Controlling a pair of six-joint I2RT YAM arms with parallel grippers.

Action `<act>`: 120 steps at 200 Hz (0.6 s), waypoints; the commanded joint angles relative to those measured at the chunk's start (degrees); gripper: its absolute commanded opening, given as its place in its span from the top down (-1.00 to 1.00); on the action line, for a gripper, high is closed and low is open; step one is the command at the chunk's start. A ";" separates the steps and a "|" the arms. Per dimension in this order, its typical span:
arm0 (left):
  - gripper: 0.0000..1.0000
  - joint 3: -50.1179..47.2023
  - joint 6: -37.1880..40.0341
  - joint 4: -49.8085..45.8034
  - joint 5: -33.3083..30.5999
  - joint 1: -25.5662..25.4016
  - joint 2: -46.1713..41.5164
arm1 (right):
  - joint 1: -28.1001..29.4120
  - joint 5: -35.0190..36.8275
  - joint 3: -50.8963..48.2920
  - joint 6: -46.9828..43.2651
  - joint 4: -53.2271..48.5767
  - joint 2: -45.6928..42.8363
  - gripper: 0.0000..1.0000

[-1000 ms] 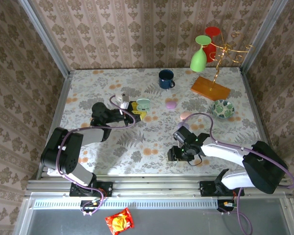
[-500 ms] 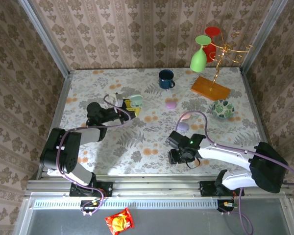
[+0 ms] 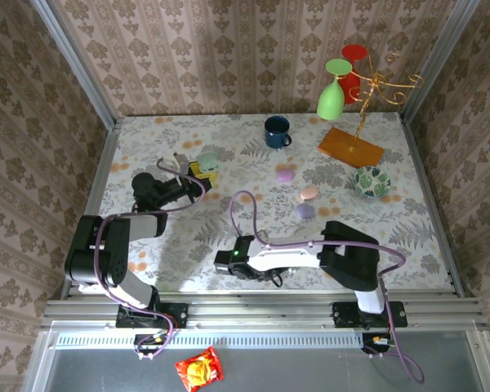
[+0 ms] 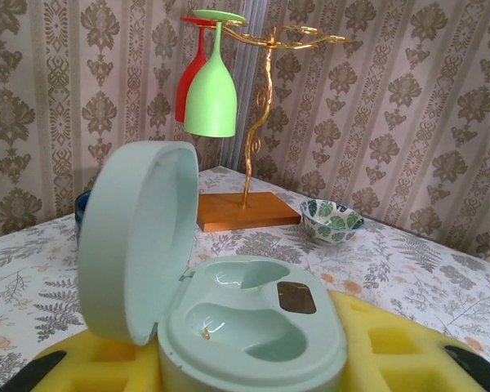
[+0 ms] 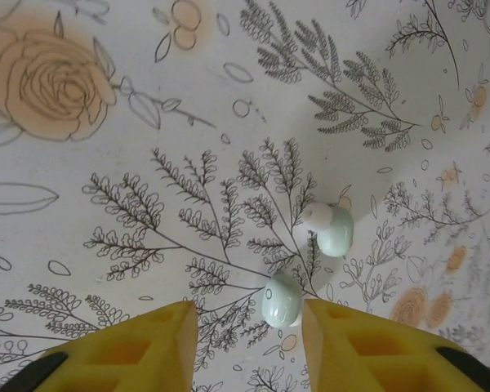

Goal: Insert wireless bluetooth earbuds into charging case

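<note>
Earbuds point(image 5: 335, 230), two mint ones, lie on the flowered tablecloth point(image 5: 106, 163). I see one between the spread, empty yellow fingers of the right gripper point(image 5: 249, 314), the other apart at its 1 o'clock. My left gripper point(image 3: 194, 173) clamps the open mint case point(image 4: 253, 318), lid up. Overhead, three pebbles point(image 3: 309, 193) lie at the right gripper's 1 o'clock, with a mug point(image 3: 277, 131) beyond them.

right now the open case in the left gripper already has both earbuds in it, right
Not quite. The case is open in the left gripper, but it is empty, as the left wrist view shows; two earbuds lie on the table.
</note>
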 commanded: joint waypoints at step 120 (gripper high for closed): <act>0.27 -0.42 1.05 1.81 0.55 0.00 -0.97 | -0.31 1.97 -2.69 3.64 -5.20 5.55 0.42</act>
